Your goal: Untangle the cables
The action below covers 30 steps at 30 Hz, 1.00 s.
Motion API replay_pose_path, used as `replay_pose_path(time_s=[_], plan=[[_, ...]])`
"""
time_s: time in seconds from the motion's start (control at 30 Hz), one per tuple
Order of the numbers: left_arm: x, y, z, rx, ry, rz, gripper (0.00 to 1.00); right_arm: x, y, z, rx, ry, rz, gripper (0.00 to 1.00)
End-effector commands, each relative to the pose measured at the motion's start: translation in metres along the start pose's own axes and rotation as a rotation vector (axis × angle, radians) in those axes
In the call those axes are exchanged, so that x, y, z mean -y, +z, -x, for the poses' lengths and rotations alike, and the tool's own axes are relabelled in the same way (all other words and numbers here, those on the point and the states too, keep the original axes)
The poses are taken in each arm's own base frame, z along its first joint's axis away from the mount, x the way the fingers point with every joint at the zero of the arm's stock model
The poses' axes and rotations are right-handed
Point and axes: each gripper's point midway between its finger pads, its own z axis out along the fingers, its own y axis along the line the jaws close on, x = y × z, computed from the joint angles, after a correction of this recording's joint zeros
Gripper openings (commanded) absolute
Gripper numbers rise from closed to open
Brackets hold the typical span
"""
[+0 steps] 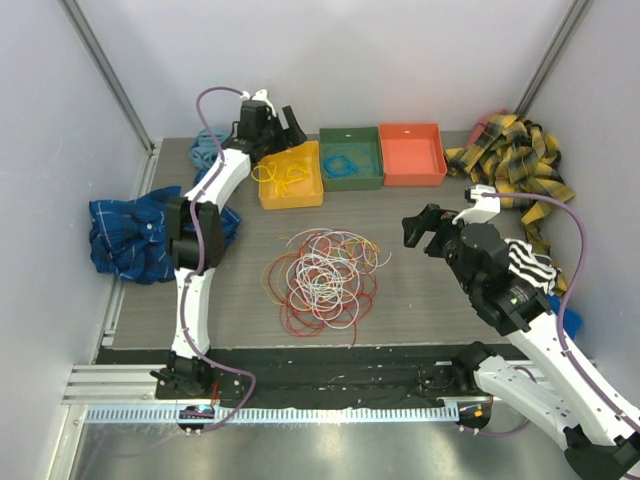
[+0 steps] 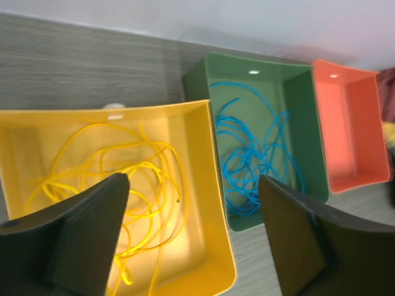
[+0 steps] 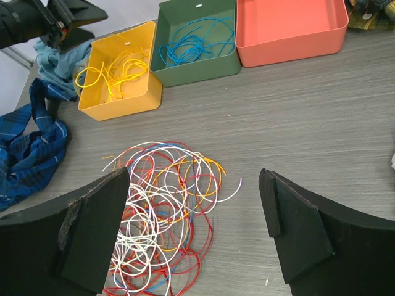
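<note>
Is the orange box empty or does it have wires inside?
Empty. The orange box shows only its bare floor; the green box beside it holds blue wires.

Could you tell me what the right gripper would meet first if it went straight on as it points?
Most likely the back wall, above the boxes: the open right gripper points nearly level, well above the tangle. Depth is unclear, so it might meet a box instead.
</note>
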Motion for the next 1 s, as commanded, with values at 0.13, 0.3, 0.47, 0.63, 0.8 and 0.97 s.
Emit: replay_pose_path(time_s=[0.13,0.3,0.47,0.63,0.8,0.97], plan=[[0.005,-0.055,0.062,0.108,0.163,0.222,1.00,-0.015,0.000,0.019,0.053,0.035,0.051,0.95],[-0.015,-0.099,0.086,0.223,0.211,0.466,1.00,-0.016,0.002,0.012,0.033,0.048,0.057,0.95],[-0.010,-0.168,0.104,0.351,0.168,0.558,1.00,-0.020,0.008,-0.006,-0.008,0.059,0.082,0.99],[0.035,-0.212,0.013,0.250,0.182,0.449,1.00,-0.022,0.033,-0.055,-0.164,0.057,0.075,1.00],[0.037,-0.252,-0.070,0.148,0.150,0.390,1.00,-0.004,0.053,-0.089,-0.233,0.066,-0.055,0.90],[0.006,-0.277,-0.115,0.063,0.100,0.433,1.00,-0.023,0.059,-0.113,-0.290,0.073,0.041,0.84]])
